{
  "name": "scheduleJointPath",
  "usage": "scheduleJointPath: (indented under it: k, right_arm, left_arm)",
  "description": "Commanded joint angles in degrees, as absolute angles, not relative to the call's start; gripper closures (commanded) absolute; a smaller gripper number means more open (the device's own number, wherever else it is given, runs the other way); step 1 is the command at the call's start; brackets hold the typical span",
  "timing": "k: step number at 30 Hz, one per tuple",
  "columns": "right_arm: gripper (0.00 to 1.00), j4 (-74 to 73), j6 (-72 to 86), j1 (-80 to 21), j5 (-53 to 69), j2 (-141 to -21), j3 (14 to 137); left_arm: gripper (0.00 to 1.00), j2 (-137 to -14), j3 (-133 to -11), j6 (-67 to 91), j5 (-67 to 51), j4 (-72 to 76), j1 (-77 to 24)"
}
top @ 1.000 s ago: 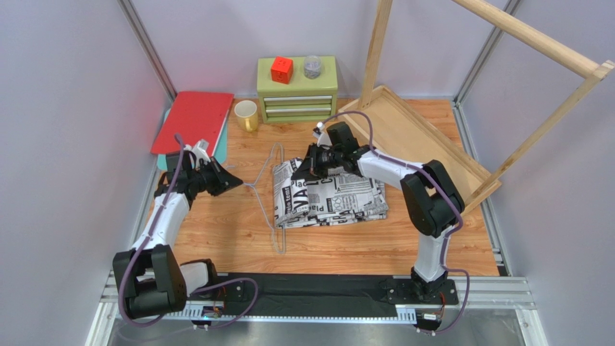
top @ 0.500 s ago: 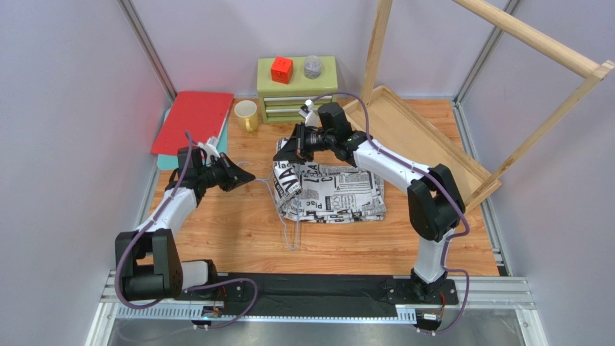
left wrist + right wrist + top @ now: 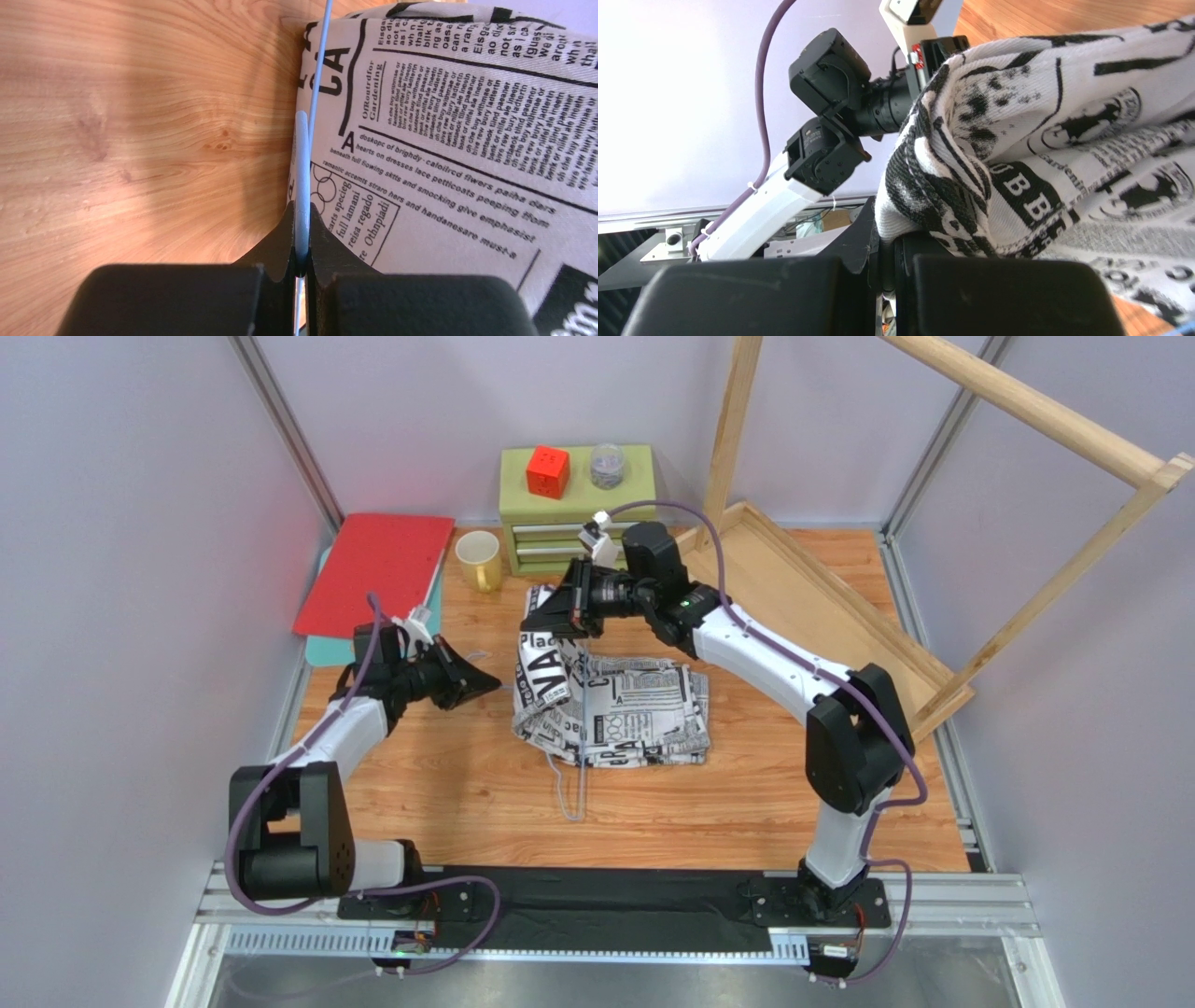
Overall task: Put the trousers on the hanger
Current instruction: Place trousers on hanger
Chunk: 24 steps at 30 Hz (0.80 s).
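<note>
Our right gripper (image 3: 536,626), clamped on the trousers (image 3: 638,714), has hauled their left edge up and farther back. Our left gripper (image 3: 488,683), pinching the hanger (image 3: 302,175), has pushed right. The newsprint cloth lies bunched mid-table.

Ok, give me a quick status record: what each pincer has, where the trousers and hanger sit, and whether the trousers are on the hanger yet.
left pincer: shut on the hanger wire, right beside the cloth's edge
right pincer: shut on a bunched edge of the trousers, held up off the table
trousers: mostly folded on the table, far-left corner raised
hanger: runs along the trousers' left side, near end poking out toward the arms
on hanger: not yet; wire over or under the cloth, cannot tell
</note>
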<state>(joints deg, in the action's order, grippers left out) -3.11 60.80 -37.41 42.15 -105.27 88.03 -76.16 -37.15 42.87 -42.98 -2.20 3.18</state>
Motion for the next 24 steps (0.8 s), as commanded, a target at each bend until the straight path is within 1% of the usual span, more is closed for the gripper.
scheduleJointPath:
  k: [1, 7, 11, 14, 18, 24]
  right_arm:
    - [1.00, -4.0, 56.4, -32.9, 45.3, -95.8, 82.5]
    - [1.00, -17.0, 44.0, -24.2, 46.1, -89.7, 73.9]
    - [1.00, -25.9, 28.0, -17.9, 44.9, -89.6, 70.1]
    - [1.00, -31.8, 19.1, -15.5, 41.5, -91.0, 67.9]
    - [1.00, -31.2, 14.3, -15.0, 34.6, -91.4, 63.0]
    - [1.00, -29.3, 14.3, -14.9, 29.7, -89.9, 58.9]
  left_arm:
    - [1.00, -74.3, -38.3, 38.1, -41.5, -7.7, 5.2]
    - [1.00, -74.2, -40.2, 34.5, -41.4, -10.8, 7.0]
    - [1.00, -74.1, -41.1, 34.0, -41.6, -11.9, 7.2]
    - [1.00, -73.9, -41.4, 33.3, -41.0, -12.7, 7.1]
    - [1.00, -74.1, -41.6, 32.7, -40.7, -13.2, 7.1]
    - [1.00, -74.0, -42.2, 31.5, -39.0, -14.6, 7.0]
